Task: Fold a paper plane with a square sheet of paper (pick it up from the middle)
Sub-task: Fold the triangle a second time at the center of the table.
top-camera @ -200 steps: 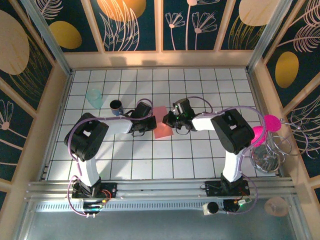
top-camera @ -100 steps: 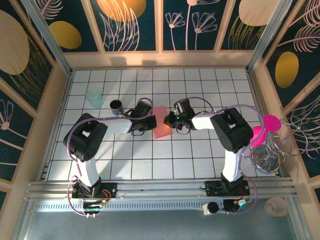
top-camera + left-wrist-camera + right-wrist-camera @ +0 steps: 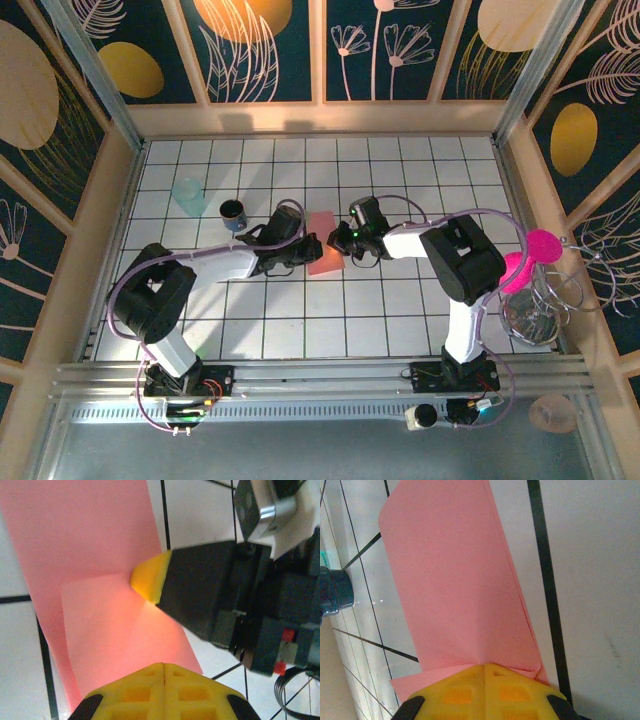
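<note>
The square sheet of paper [image 3: 322, 256] is found mid-table [image 3: 400, 320] between the arms, doubled into a strip with one corner flap turned in; the nose and wing folds are judged not yet made. The left gripper [image 3: 164, 672] and right gripper [image 3: 485, 672] are fully closed at opposite edges of the paper; whether any is nipped cannot be told. Nothing is seen inside the teal cup [image 3: 187, 195] or dark cup [image 3: 233, 212]; magenta discs [image 3: 543, 244] are perched at the wire basket [image 3: 545, 310].

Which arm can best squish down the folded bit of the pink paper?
Right, probably: the right claw, shut, rests on the paper at the corner of the flap. The left claw sits back at its far edge.
</note>
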Robot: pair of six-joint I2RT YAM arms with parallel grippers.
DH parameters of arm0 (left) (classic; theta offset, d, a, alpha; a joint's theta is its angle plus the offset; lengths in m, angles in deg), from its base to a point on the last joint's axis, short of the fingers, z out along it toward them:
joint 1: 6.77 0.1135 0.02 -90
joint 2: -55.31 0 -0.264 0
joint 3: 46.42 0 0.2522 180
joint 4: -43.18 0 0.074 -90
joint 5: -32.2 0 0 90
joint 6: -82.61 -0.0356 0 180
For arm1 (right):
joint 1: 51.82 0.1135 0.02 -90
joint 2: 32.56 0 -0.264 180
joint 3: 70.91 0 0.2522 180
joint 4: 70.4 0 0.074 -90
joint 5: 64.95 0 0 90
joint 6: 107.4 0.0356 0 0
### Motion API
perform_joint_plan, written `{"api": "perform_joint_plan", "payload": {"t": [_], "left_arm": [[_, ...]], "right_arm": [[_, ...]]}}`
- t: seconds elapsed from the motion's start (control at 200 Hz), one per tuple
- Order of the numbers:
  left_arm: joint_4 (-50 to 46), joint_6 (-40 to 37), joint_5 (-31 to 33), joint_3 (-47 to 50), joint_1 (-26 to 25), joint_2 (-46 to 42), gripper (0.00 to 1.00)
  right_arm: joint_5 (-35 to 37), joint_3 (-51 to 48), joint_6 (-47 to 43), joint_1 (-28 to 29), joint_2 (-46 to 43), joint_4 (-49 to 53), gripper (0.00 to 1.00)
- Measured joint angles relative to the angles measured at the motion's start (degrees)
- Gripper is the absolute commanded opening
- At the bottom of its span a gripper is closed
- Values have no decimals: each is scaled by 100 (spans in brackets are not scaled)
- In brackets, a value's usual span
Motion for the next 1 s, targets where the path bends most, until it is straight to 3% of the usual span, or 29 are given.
{"api": "perform_joint_plan", "payload": {"t": [0.36, 1.001], "left_arm": [[15, 162, 2, 22, -90, 496, 0], [-17, 160, 68, 247, -90, 511, 0]], "right_arm": [[0, 0, 4, 0, 0, 0, 0], [4, 0, 4, 0, 0, 2, 0]]}}
